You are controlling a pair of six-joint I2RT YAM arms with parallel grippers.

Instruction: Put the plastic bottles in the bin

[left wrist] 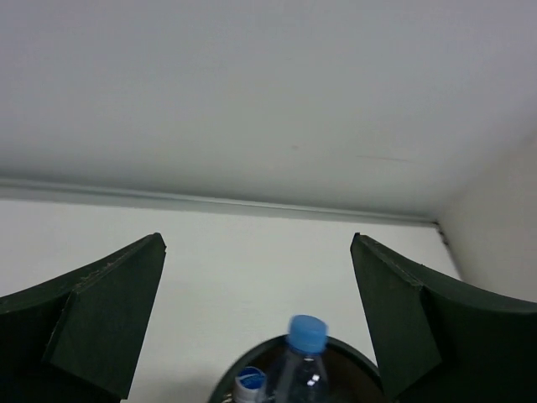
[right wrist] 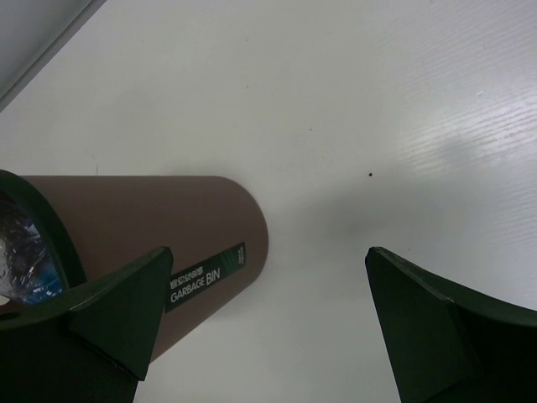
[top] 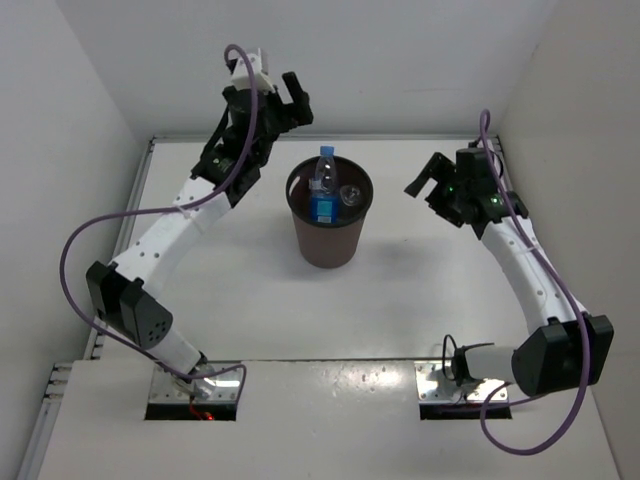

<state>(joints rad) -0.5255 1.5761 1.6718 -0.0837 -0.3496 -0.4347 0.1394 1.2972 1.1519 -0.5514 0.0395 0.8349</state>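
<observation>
Top external view has the left tool (top: 298,100) spread wide and empty behind the bin (top: 327,250), the right tool (top: 425,176) likewise off to its right, a blue-capped bottle (top: 323,185) upright inside with perhaps others, none on the worktop (top: 420,290), so dropping looks finished and retreat seems next.

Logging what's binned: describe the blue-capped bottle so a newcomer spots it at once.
Find the brown bin in the middle of the table. Inside, the blue-capped bottle stands cap-up, poking above the rim. Its blue label separates it from the clear bottle alongside.
</observation>
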